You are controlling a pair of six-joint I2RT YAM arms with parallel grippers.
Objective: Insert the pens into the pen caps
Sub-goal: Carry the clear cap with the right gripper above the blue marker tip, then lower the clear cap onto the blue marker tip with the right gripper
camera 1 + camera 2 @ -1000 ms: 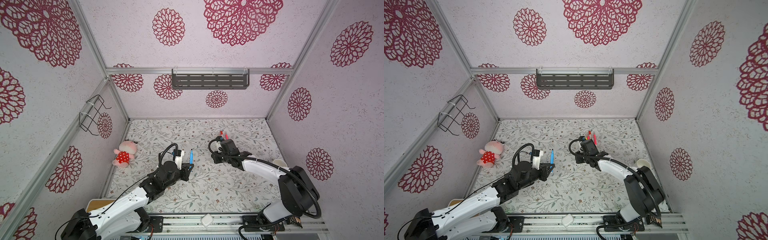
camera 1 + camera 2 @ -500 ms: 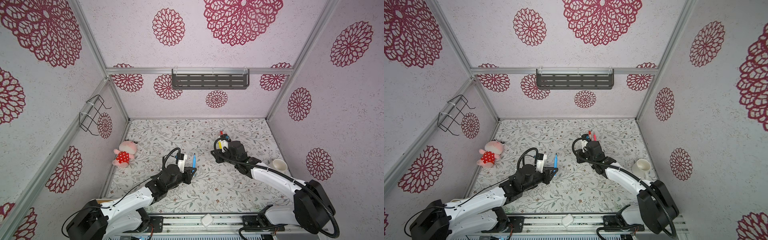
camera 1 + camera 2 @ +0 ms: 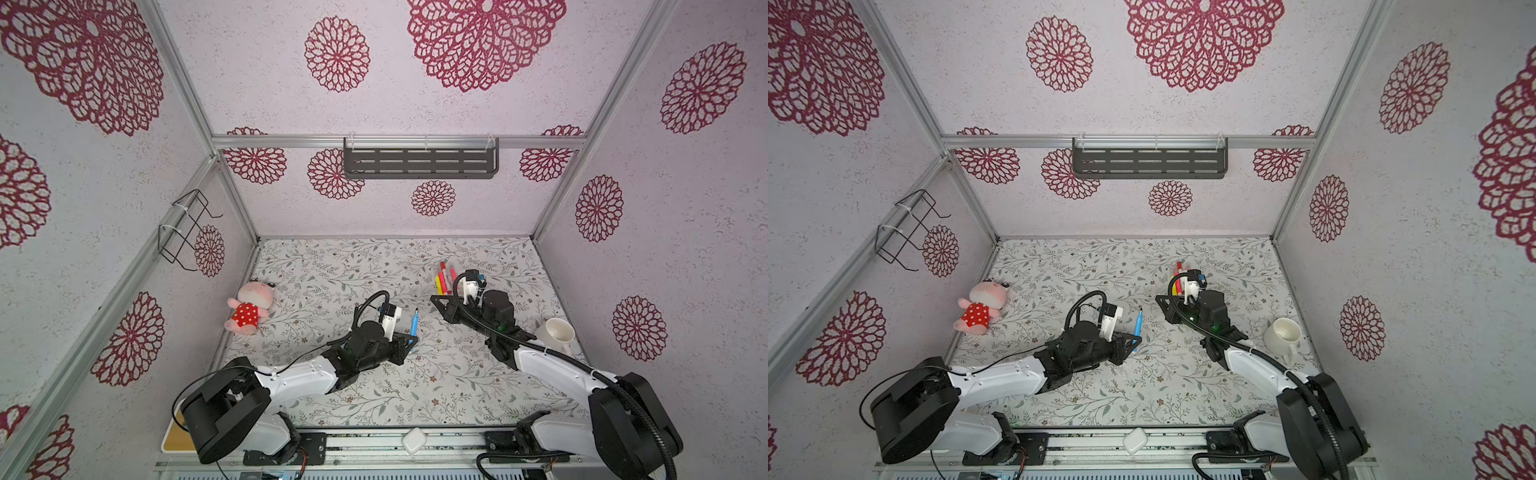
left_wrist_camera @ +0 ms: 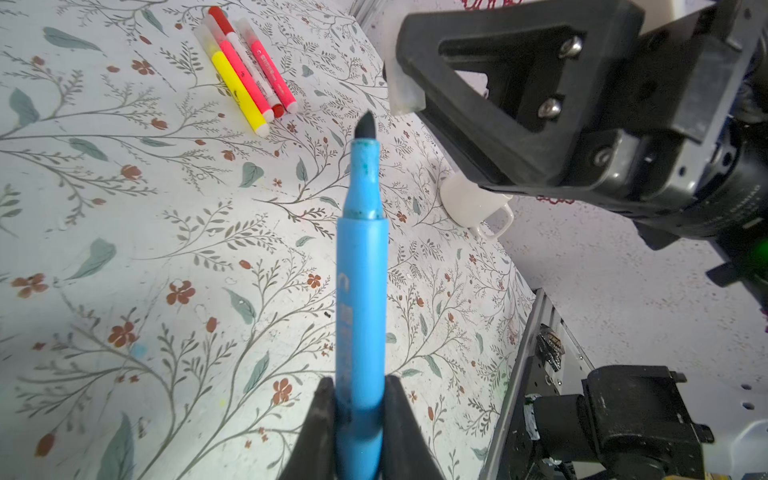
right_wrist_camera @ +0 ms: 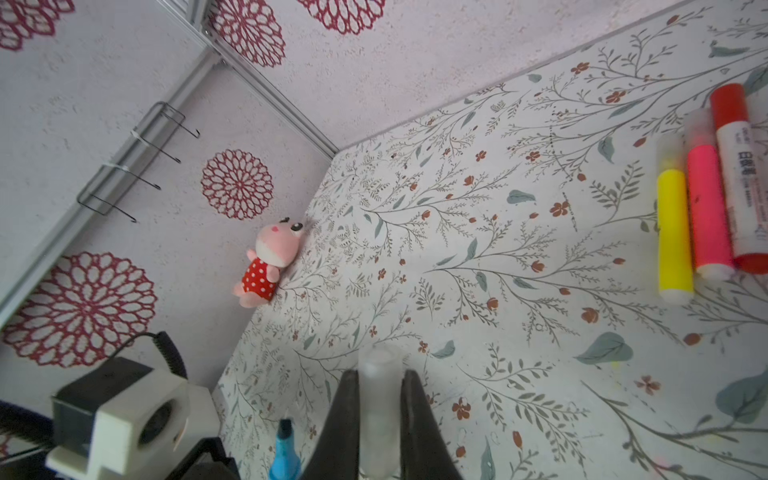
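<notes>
My left gripper (image 4: 359, 386) is shut on the lower barrel of an uncapped blue pen (image 4: 361, 291), whose dark tip points up and away. Both top views show this pen (image 3: 414, 326) (image 3: 1137, 326) upright near the mat's middle. Shut in my right gripper (image 5: 379, 378) is a frosted see-through pen cap (image 5: 379, 395), its open end facing outward. Right gripper (image 3: 434, 298) and cap (image 4: 405, 95) hang just right of the blue pen's tip (image 5: 285, 453), a small gap apart. A yellow pen (image 5: 673, 232), a pink pen (image 5: 708, 208) and a red-and-white pen (image 5: 739, 178) lie side by side on the mat behind.
A white mug (image 3: 557, 332) stands at the mat's right edge beside my right forearm. A pink plush toy (image 3: 251, 305) in a red dotted dress lies at the left wall. A dark shelf (image 3: 419, 163) hangs on the back wall, a wire rack (image 3: 187, 228) on the left wall.
My left gripper has carried the blue pen right and toward the front. My right gripper has risen near the lying pens, its arm uncovering the mug.
</notes>
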